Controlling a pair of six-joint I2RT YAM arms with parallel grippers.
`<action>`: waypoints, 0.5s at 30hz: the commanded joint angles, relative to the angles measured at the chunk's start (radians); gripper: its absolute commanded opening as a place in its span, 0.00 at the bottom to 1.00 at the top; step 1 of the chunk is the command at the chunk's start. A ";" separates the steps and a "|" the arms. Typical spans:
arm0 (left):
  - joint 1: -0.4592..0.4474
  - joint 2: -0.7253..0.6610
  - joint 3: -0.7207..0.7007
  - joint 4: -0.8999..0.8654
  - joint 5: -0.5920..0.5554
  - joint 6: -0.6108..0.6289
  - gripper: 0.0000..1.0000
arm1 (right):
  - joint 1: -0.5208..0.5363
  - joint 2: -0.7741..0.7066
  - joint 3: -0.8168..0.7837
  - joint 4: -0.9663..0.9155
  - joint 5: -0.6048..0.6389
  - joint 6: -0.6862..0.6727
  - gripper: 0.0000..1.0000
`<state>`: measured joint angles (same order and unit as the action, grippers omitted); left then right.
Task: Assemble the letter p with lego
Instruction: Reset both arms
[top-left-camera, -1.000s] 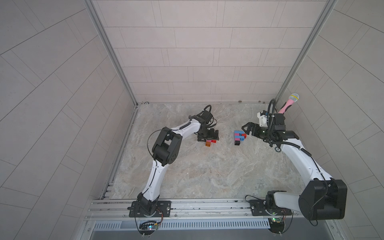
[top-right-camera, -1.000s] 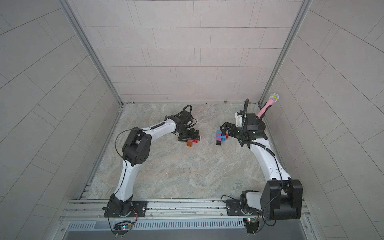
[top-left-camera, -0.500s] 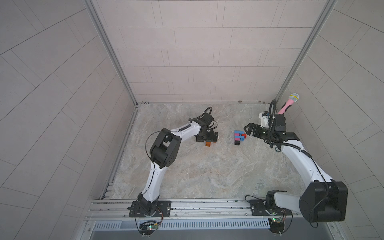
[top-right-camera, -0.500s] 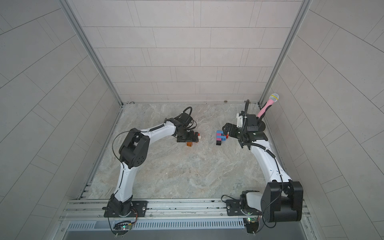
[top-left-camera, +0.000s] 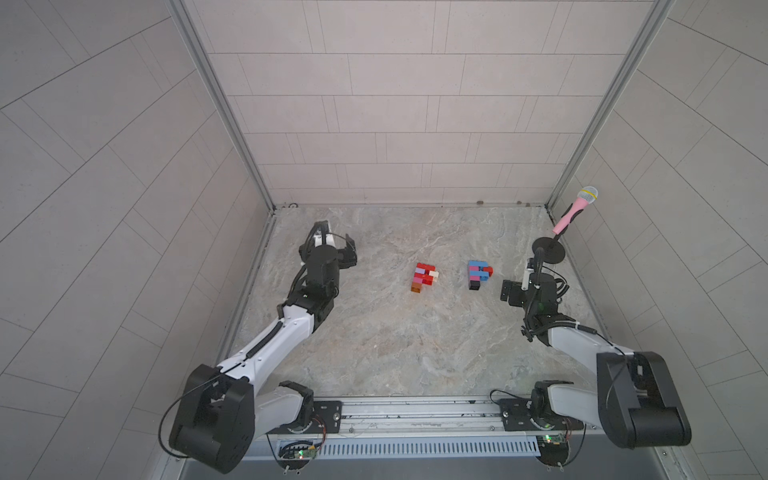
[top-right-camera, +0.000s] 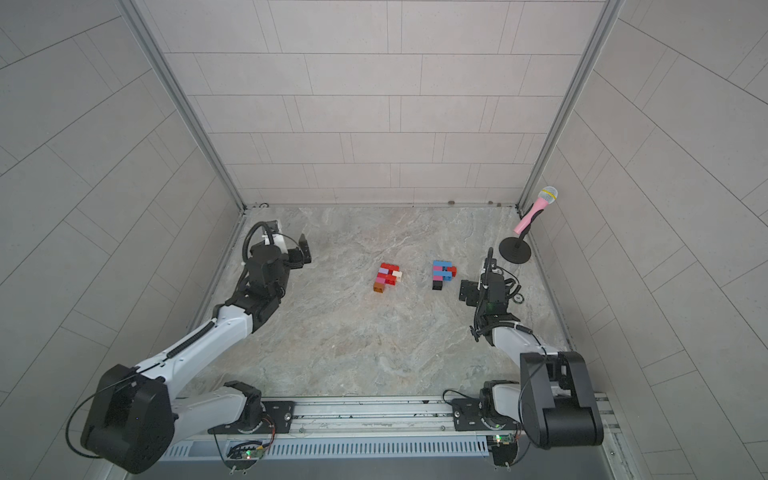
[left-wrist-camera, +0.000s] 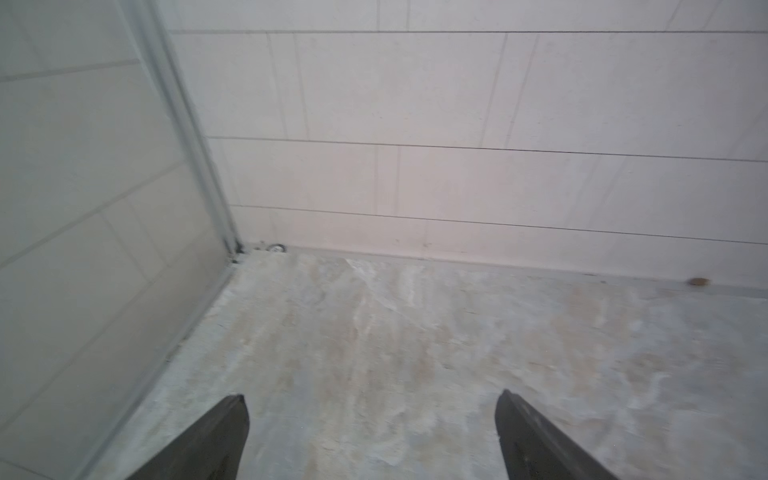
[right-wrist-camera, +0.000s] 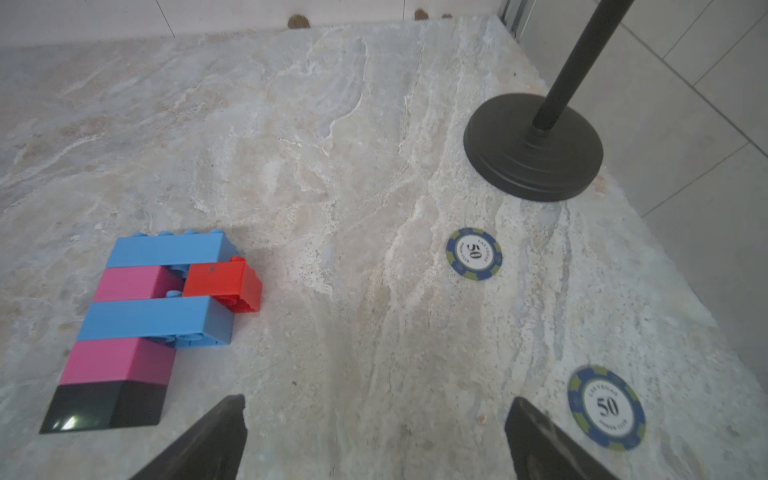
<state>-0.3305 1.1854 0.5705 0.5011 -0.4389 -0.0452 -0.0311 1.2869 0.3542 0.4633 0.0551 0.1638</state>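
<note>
**Two lego builds on marble surface (top-left-camera: 395, 340), both end effectors empty**

- Lego P (right-wrist-camera: 153, 316): blue, pink, red and black bricks, lying flat, right of centre.
- Second lego cluster (top-left-camera: 424, 277): red, lilac, cream and orange-brown, just left of the P, apart from it.
- Far poker chip (right-wrist-camera: 473, 253) and near poker chip (right-wrist-camera: 606, 407): blue, each marked "50". The ring lettering seems to read "LAS VEGAS". Both lie right of the P.
- Pink microphone (top-left-camera: 575, 208): on a black stand, far right corner.
- Left end effector (left-wrist-camera: 372, 395): jaws spread wide, empty, far left by the wall.
- Right end effector (right-wrist-camera: 376, 400): jaws spread wide, empty, near the P, not touching it.

We are counting one mostly red lego build (top-left-camera: 424, 277), one mostly blue lego build (top-left-camera: 478, 274), making two in all, two blue poker chips (right-wrist-camera: 474, 253) (right-wrist-camera: 606, 407), one pink microphone (top-left-camera: 575, 208), one black stand (top-left-camera: 548, 254)
</note>
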 joint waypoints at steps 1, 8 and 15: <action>0.035 0.037 -0.189 0.402 -0.247 0.170 1.00 | 0.017 0.117 -0.056 0.432 0.019 -0.074 1.00; 0.161 0.138 -0.314 0.475 -0.040 0.080 1.00 | 0.032 0.254 0.039 0.394 -0.058 -0.130 0.99; 0.213 0.433 -0.303 0.728 0.124 0.095 1.00 | -0.006 0.264 0.041 0.397 -0.104 -0.094 0.99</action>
<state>-0.1291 1.5669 0.2672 1.0386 -0.3965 0.0322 -0.0383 1.5536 0.4053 0.8639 -0.0269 0.0814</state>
